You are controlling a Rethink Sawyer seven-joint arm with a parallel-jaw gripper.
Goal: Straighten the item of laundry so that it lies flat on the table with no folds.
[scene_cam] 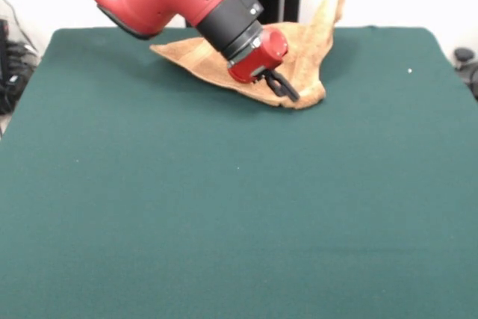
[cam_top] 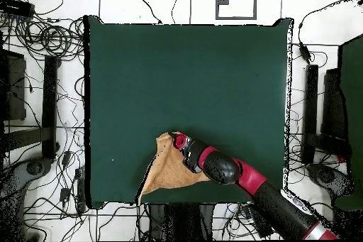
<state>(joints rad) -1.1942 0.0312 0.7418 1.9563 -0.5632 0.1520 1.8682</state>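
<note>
The green desk (scene_cam: 224,207) stretches wide before the pincer. The orange-tan towel (scene_cam: 310,42) lies crumpled under and behind the pincer, near the desk's robot-side edge, one corner raised. The pincer (scene_cam: 282,86) touches the towel's nearest fold; it is closed.

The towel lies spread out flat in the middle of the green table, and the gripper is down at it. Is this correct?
Not the position. The towel lies bunched and folded near the table edge on the robot's side, as the overhead view shows. The gripper is indeed down at it.
</note>
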